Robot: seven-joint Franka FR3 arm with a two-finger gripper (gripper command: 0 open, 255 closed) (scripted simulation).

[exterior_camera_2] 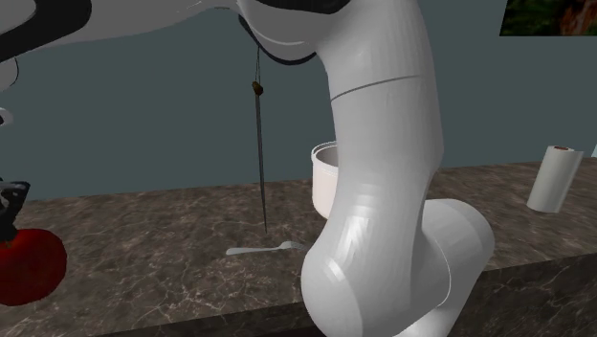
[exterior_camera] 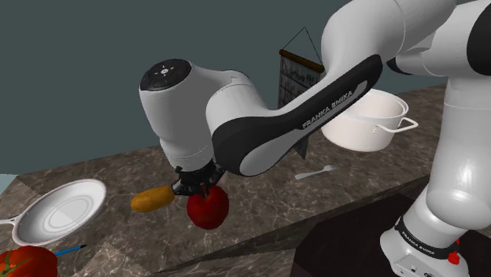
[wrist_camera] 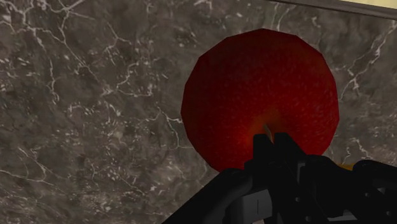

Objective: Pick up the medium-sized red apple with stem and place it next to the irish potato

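Dark veined marble counter [exterior_camera: 267, 201], and over it one red apple [wrist_camera: 257, 95]: we judge it firm, smooth, fairly heavy, apt to roll, best clasped across its widest girth. It is directly under the gripper [wrist_camera: 272, 143], just beside the orange-brown potato [exterior_camera: 152, 198]; we see the black fingers [wrist_camera: 261, 151] pinched shut on its thin stem [wrist_camera: 270, 130], a frail hold liable to snap.

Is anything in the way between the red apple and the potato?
Nothing visible. In the shoulder view the red apple is just right of the orange-brown potato, with a short stretch of bare marble counter between them.
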